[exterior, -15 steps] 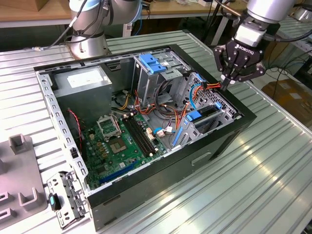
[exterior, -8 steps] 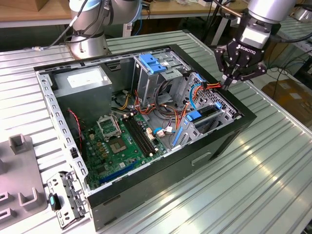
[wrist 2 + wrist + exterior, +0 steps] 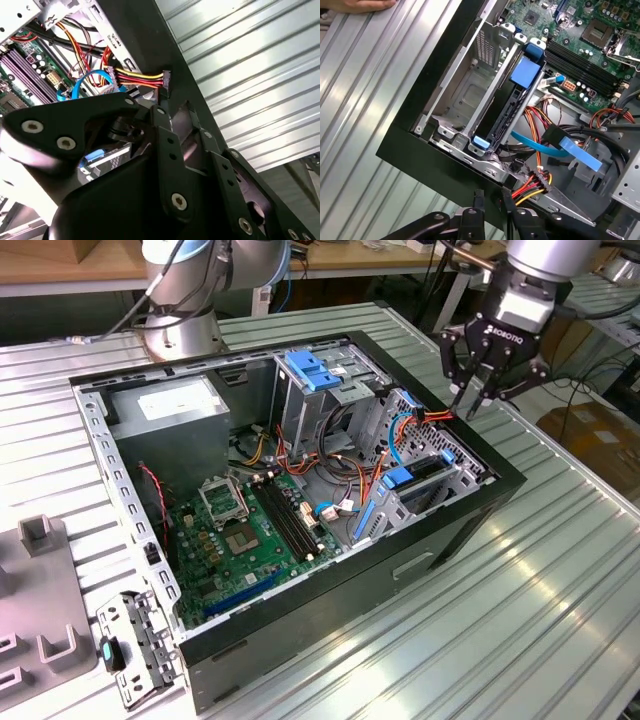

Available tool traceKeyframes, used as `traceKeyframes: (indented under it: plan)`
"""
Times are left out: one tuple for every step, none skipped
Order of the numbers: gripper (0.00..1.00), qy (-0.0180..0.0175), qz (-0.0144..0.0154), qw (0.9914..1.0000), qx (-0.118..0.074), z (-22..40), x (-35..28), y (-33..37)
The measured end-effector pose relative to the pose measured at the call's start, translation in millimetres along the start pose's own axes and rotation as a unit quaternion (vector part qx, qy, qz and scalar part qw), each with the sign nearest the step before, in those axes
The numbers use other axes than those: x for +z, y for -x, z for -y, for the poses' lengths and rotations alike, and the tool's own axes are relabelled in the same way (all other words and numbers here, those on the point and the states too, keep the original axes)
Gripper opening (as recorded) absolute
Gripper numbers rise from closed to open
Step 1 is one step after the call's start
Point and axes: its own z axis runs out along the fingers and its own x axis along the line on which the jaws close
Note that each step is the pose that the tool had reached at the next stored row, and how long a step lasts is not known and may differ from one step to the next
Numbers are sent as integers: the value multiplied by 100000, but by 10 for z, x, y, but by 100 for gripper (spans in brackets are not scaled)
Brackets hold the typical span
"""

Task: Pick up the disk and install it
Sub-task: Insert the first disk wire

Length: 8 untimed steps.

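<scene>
Exterior view: gripper (image 3: 472,402) hovered over the computer case (image 3: 450,540) rim, jaws narrowly apart, empty. Disk (image 3: 428,472) sat on edge in the drive cage (image 3: 470,472).
Second wrist view: power connector (image 3: 164,80) hung loose nearby.
First wrist view: disk looked seated; cabling apparently left.

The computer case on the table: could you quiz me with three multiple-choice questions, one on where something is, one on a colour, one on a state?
1. Where is the gripper? A over the motherboard; B at the case's wall on the exterior view's right; C far off the case.
2. What colour is the latch atop the tall cage? A red; B green; C blue.
3. How is the case? A open; B closed; C wrapped in foil.
Answers: B, it hangs beside the cable plug at that wall; C, it is plainly blue; A, the motherboard lies bare.
</scene>
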Motion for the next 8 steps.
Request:
traceKeyframes:
  plan:
    - [27, -14, -6, 99999, -335, 3, 0, 4]
    - [33, -45, -21, 99994, -1078, 4, 0, 5]
    - [33, -112, -36, 99966, -2608, 5, 5, 5]
    - [33, -158, -43, 99937, -3555, 5, 8, 6]
    - [33, -197, -58, 99899, -4484, 5, 11, 6]
    - [33, -234, -68, 99858, -5321, 5, 14, 6]
    - [33, -279, -74, 99803, -6271, 5, 18, 6]
    - [33, -352, -93, 99689, -7876, 5, 23, 7]
